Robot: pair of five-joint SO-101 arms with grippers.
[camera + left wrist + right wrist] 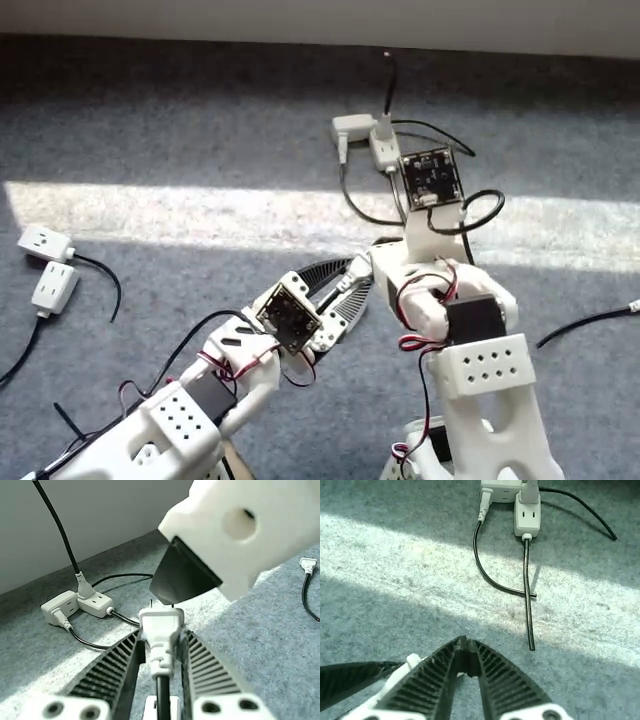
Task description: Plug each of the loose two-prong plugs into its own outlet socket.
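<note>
Plug [161, 630], judged light and rigid, is clamped at its body by the left jaws. Right jaws are closed together.

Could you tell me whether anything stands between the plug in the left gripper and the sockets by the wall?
No: the right gripper, jaws shut, sits just ahead of the plug held in the left gripper, but not between it and the outlet sockets.

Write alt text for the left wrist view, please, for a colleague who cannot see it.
The left gripper, black and ribbed, is shut on a white two-prong plug with a black cord, close to the other arm's white plastic housing. Beyond, on grey carpet, lie two white outlet blocks with cords plugged in and a loose white plug.
</note>
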